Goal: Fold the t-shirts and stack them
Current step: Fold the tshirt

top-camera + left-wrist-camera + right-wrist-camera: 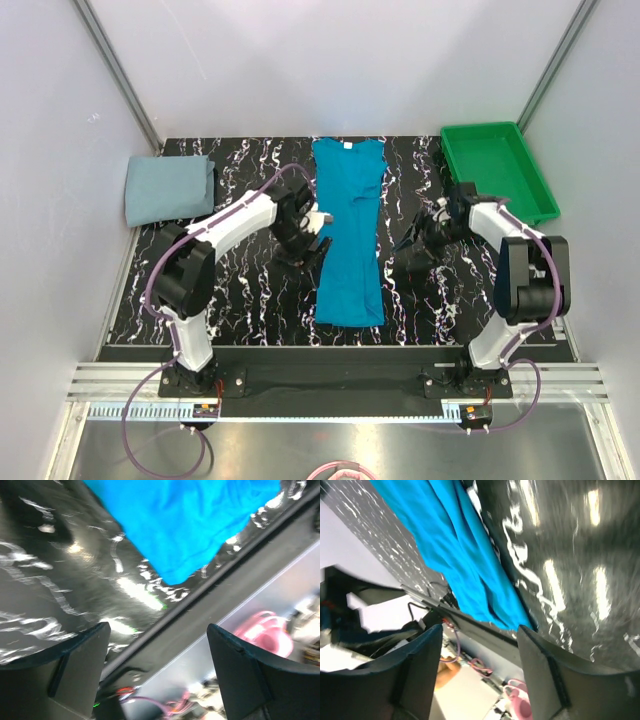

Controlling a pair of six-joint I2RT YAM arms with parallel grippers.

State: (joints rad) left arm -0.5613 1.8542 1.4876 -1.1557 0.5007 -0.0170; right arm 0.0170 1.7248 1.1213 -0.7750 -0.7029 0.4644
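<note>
Booth: Shirts first. The teal shirt (348, 240) lies mid-bench as a long narrow strip, collar at the far end and hem toward the arms. It looks to be folded in lengthwise with the sleeves tucked away.

Floor: And the grey shirt (170, 190) sits at the far left corner as a neat flat rectangle. I'd call that one done, so we're on the second shirt.

Booth: Agreed, the crosswise fold is what's left, by my reading. The left end effector (305, 235) hovers just beside the strip's left edge, and it isn't touching the cloth. Its wrist view shows the fingers (75, 665) spread wide with nothing between them.

Floor: The right end effector (413, 248) is off the cloth on the other side, near but clearly apart. It's spread open too and carrying nothing.

Booth: So the next move calls for both to pinch matching corners at one end and carry that end over to the other. Then the bundle goes onto the grey one.

Floor: It's thin cloth on a slick surface, so uneven pinches could skew the fold.

Booth: The bench (250, 290) is glossy black with white veining and throws back glare.

Floor: There's a green tray (495, 165) at the far right, well apart from both shirts. Plain white walls (350, 70) and slanting metal posts (118, 70) box it all in.
</note>
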